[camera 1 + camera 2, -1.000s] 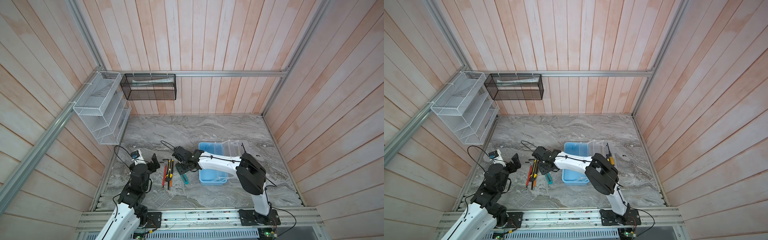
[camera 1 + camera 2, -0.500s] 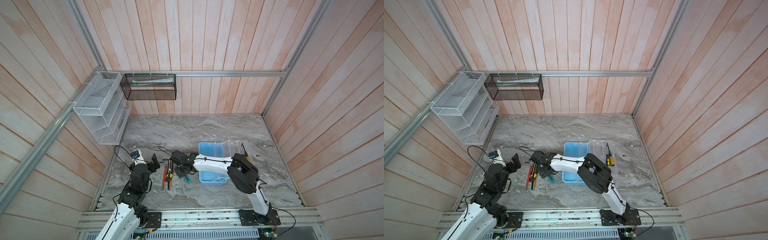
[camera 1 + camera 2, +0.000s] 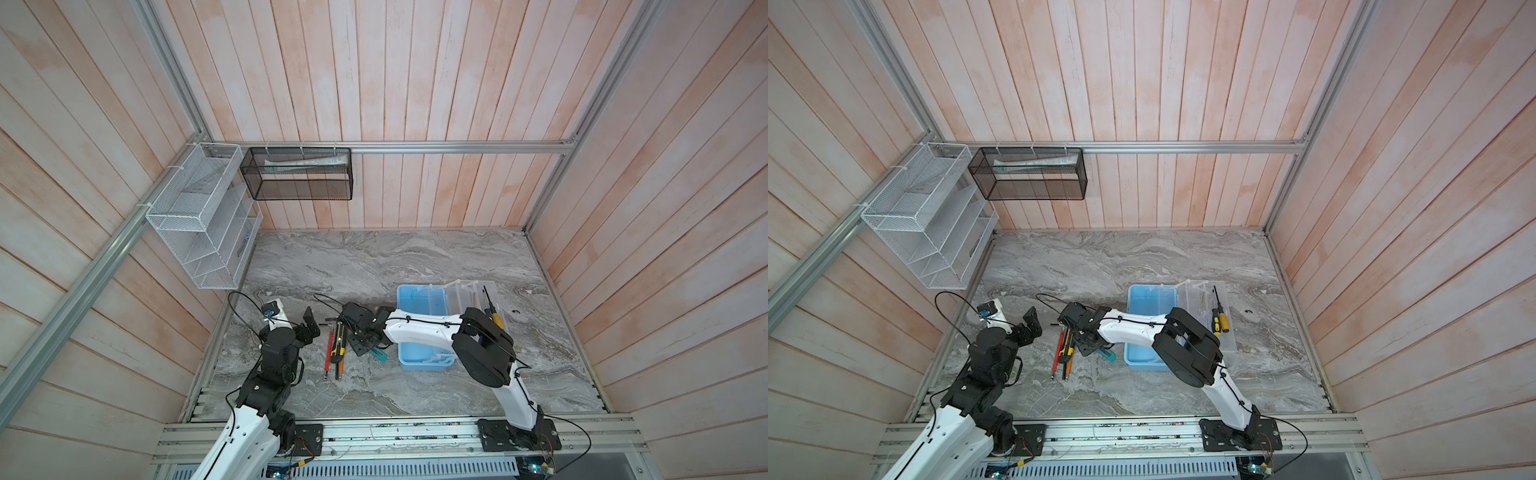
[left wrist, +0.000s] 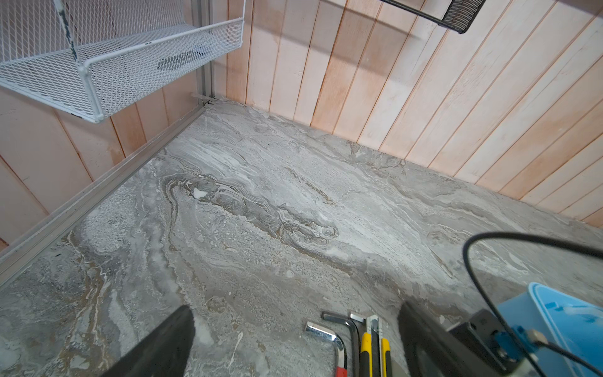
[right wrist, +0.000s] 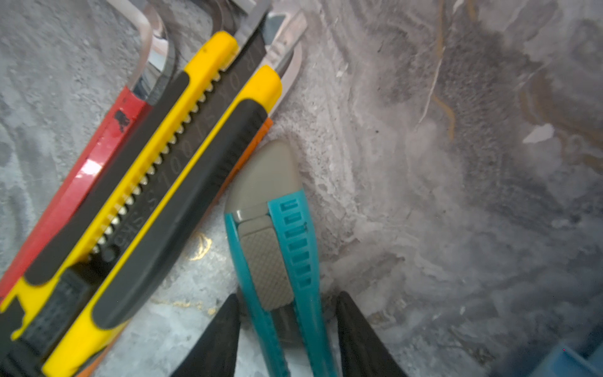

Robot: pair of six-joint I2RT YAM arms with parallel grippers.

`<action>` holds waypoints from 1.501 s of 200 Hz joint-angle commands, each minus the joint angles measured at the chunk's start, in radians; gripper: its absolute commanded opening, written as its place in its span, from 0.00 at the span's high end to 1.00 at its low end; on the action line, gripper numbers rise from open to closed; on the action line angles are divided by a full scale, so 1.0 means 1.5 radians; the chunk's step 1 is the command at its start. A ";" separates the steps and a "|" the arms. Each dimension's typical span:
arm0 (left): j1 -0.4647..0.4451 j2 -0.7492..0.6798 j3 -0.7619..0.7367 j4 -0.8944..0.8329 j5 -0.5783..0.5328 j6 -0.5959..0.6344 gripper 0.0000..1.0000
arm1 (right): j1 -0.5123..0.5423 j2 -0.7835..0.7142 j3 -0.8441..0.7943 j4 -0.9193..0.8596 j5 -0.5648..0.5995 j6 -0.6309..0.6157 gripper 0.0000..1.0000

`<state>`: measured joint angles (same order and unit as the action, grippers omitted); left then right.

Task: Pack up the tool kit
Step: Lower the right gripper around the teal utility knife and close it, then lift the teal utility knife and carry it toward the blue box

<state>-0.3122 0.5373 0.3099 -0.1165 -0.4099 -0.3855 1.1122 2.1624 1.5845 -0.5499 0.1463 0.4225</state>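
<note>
Right jaws first: your right gripper (image 5: 287,293) is down at the marble tabletop (image 3: 374,266), half-closed and straddling the tail of the teal utility knife (image 5: 277,235). One finger (image 5: 225,333) sits right against the handle, but a sliver of shadow shows on the far side, so I'd call that bracketed, not pinched. The knife lies flat, its grey nose just beside the yellow utility knife (image 5: 156,182). Your left gripper (image 4: 293,306) has its jaws spread wide on nothing, hovering near the bent ends of the hex keys (image 4: 329,336). As for the kit, the light blue box (image 3: 415,297) sits to the right of the loose tools with its clear lid (image 3: 465,291) thrown open beside it. What shows of its floor looks bare, though your right arm crosses over part of it. Yellow-handled screwdrivers (image 3: 1224,322) rest on the open lid, not in the tray. So by my read you're early: both knives, the hex keys and the screwdrivers are all outside the box, the lid needs shutting after, and the teal knife looks like the first one to go in
</note>
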 commanded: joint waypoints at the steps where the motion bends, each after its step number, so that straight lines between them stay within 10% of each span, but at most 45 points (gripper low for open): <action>1: 0.005 -0.004 -0.009 -0.002 -0.010 0.000 0.01 | 0.002 0.017 -0.021 -0.021 0.012 -0.006 0.53; 206: 0.005 0.045 0.006 0.008 -0.005 0.004 0.01 | 0.004 -0.035 -0.033 0.015 0.012 0.028 0.97; 300: 0.005 0.031 0.002 0.007 -0.007 0.003 0.01 | 0.001 -0.121 -0.001 -0.049 0.053 0.056 1.00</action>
<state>-0.3122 0.5888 0.3099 -0.1154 -0.4095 -0.3851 1.1130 2.0457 1.5421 -0.5526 0.1711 0.4736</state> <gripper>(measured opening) 0.991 0.283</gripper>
